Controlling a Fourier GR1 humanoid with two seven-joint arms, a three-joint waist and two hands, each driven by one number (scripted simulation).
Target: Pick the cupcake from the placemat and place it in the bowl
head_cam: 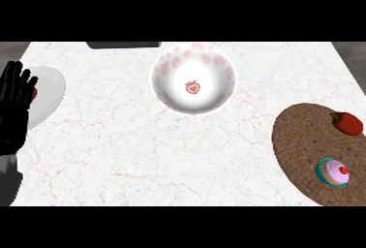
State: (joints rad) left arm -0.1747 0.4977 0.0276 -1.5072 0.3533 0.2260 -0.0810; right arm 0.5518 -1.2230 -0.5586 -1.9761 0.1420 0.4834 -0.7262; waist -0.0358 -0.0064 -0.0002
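The cupcake sits on the brown placemat at the table's right edge, with a red pepper farther back on the same mat. The bowl stands near the far edge, mid-table. The left hand rests at the left edge, fingers straight, holding nothing, over a white plate.

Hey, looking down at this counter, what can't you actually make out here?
- Right hand: not in the head view at all.
- Plate at the left: partly covered by the open left hand.
- Placemat: cut off by the right edge.
- Dark object at the counter's far edge: cut off, unidentifiable.
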